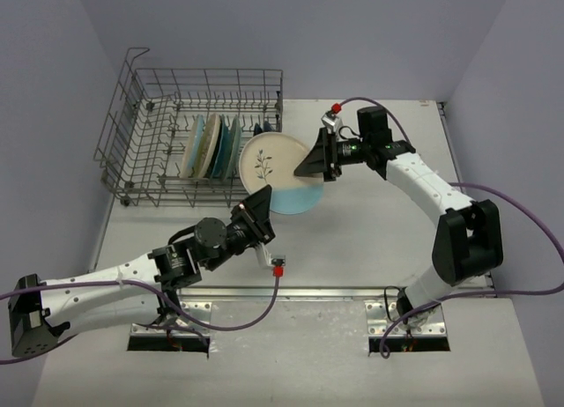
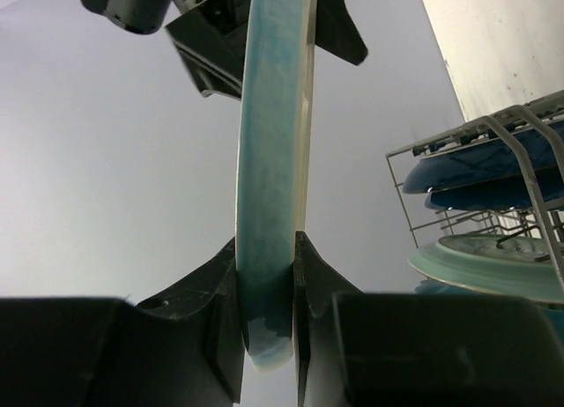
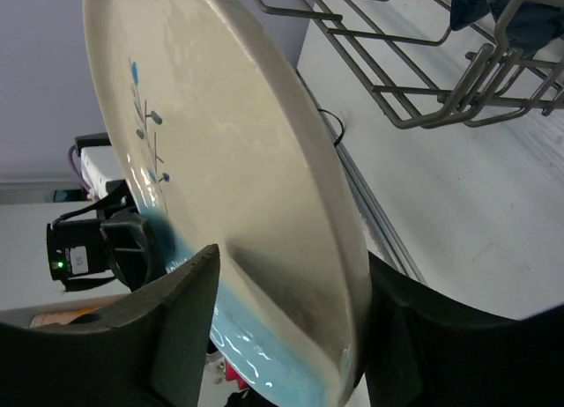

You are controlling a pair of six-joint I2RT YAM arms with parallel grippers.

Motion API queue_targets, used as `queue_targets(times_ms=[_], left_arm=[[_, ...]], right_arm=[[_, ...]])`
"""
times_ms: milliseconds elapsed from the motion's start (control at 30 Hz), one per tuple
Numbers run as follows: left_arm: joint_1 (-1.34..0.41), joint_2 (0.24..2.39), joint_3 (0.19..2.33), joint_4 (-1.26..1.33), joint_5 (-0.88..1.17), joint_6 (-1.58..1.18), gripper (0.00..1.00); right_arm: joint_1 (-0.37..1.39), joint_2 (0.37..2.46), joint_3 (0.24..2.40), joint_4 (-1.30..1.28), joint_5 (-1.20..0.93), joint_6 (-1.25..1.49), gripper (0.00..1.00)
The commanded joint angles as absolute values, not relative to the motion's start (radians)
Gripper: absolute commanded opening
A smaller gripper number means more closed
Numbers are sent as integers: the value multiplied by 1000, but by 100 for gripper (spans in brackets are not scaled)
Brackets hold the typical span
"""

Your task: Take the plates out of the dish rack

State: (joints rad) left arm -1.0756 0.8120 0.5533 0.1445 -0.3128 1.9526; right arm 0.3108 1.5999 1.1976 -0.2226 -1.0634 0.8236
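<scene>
Desk: Progress on unloading?
Field: Twig plate [image 1: 269, 165] out, held over bench [image 1: 370, 240] beside rack [image 1: 119, 151]; left hand [image 1: 261, 215] clamped on rim, right hand [image 1: 319, 160] astride it, grip unclear. Other plates [image 1: 211, 147] wait racked.

A robotics lab test cell: a white table [image 1: 370, 240] boxed in by plain pale walls [image 1: 264, 28], two robot arms [image 1: 432, 191] bolted at its near edge with purple cables [image 1: 529, 211] trailing off, and a wire dish rack [image 1: 141, 134] at the table's far left corner as a prop
</scene>
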Motion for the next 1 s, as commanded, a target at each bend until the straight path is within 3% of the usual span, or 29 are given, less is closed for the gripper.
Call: queue_targets(times_ms=[0,100,167,200,233,267,333,567,733,967], left_arm=[[-1094,798,624,374,-361,1974,0],[-1095,790,607,376,-396,1954,0],[-1095,781,595,368,-414,1950,19],[-1094,776,592,362,-417,1948,23],[-1095,770,588,350,-421,1946,34],[-1094,759,581,339,-430,1941,50],[-1095,744,573,329,-453,1927,65],[-1093,759,678,263,-577,1765,82],[-1075,836,912,161,-725,1513,88],[-913,963,1252,-213,-783,1086,97]], right_arm=[[328,1598,1199,-7,-1158,916,34],[327,1589,1153,96,-1191,988,1],[315,1577,1130,104,-1193,1002,0],[307,1571,1118,109,-1192,1010,0],[287,1565,1106,126,-1193,1028,0],[255,1550,1079,154,-1192,1050,0],[195,1523,1027,205,-1186,1086,0],[-72,1466,885,354,-1179,1253,0],[-205,1461,840,388,-1122,1288,0],[-288,1531,845,387,-890,1162,0]])
